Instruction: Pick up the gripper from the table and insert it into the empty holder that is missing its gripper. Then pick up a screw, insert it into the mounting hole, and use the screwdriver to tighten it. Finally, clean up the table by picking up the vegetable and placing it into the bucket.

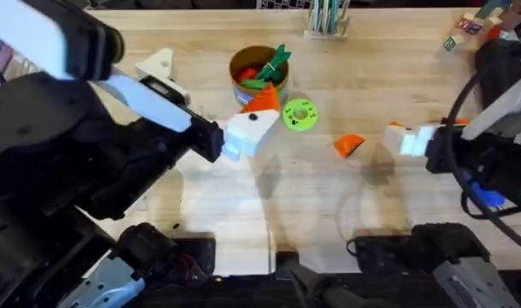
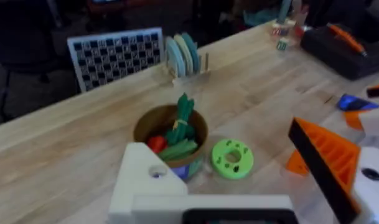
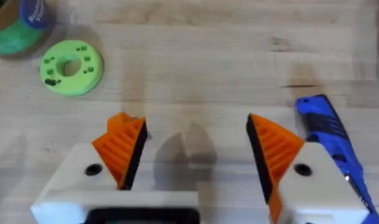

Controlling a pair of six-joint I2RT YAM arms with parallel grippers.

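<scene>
the right hand [image 1: 403,139], open and empty, is nearer the loose orange gripper [image 1: 349,145], which lies toward the counter's middle

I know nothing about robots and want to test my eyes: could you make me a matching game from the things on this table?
Things:
1 bucket
2 disc
3 loose wedge
4 screwdriver

Descriptions:
A orange, lying alone on the table
B bright blue
C holds green and red toys
D lime green, with holes

Pairs: 1-C, 2-D, 3-A, 4-B
</scene>
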